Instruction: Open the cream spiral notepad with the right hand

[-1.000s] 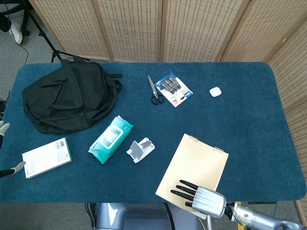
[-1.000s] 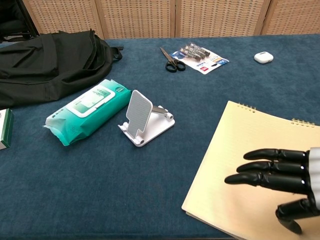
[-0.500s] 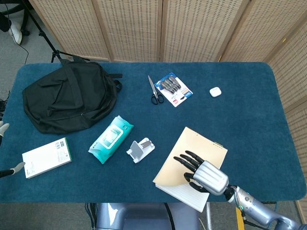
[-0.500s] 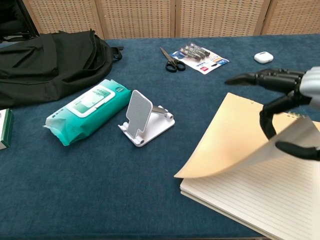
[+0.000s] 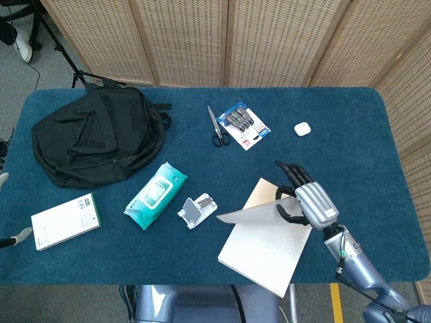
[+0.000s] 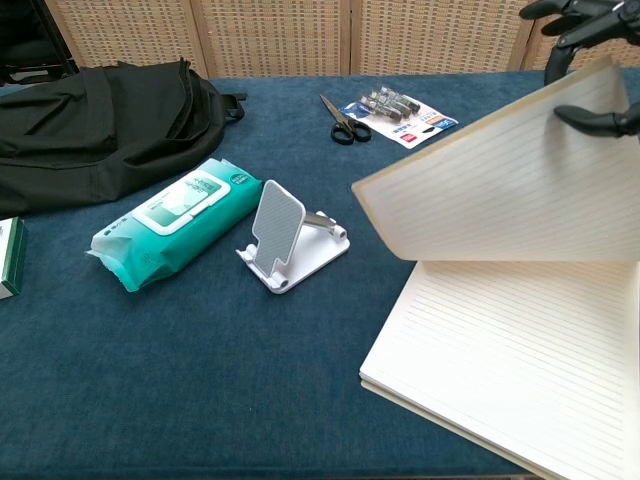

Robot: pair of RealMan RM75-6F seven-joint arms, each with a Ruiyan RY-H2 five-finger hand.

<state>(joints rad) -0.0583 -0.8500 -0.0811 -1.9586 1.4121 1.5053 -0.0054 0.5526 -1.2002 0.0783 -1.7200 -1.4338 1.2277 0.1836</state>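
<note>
The cream spiral notepad (image 5: 259,247) lies at the near right of the table, and its lined first page (image 6: 510,360) is exposed. Its cover (image 6: 500,180) is lifted up and back, bending in the air. My right hand (image 5: 304,196) pinches the cover's free edge between thumb and fingers. The chest view shows the same right hand (image 6: 588,22) at the top right corner, above the raised cover. The head view shows my left hand's fingertips at the left edge.
A black backpack (image 5: 94,138) fills the far left. A teal wipes pack (image 6: 175,220) and a white phone stand (image 6: 285,240) lie left of the notepad. Scissors (image 5: 215,128), a blister pack (image 5: 246,124) and a white earbud case (image 5: 302,128) lie farther back. A white box (image 5: 66,221) sits near left.
My right hand has risen and moved toward the far side, carrying the cover with it. The cover went from nearly flat to raised high, uncovering the lined page.
</note>
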